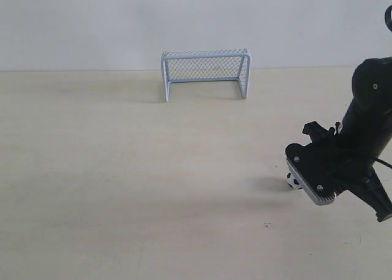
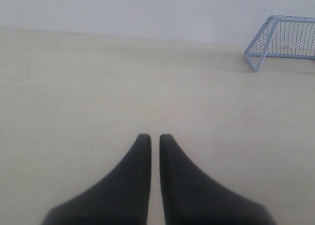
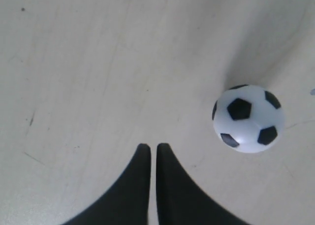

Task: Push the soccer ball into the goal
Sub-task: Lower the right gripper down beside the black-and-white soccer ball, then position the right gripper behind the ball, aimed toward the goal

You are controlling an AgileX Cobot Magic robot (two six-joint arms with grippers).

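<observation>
The soccer ball (image 3: 248, 118), white with black patches, rests on the pale table just off to one side of my right gripper (image 3: 149, 147), whose two black fingers stand shut with nothing between them. In the exterior view only a sliver of the ball (image 1: 294, 182) peeks out from under the right arm's wrist at the right side. The pale blue goal (image 1: 206, 72) stands at the far edge of the table, mouth facing the front, far from the ball. My left gripper (image 2: 151, 137) is shut and empty above bare table, with the goal's corner (image 2: 283, 40) off ahead of it.
A white wall rises behind the goal. The right arm's black body (image 1: 361, 139) fills the right edge of the exterior view. A small dark speck (image 1: 267, 225) marks the tabletop in front of the ball.
</observation>
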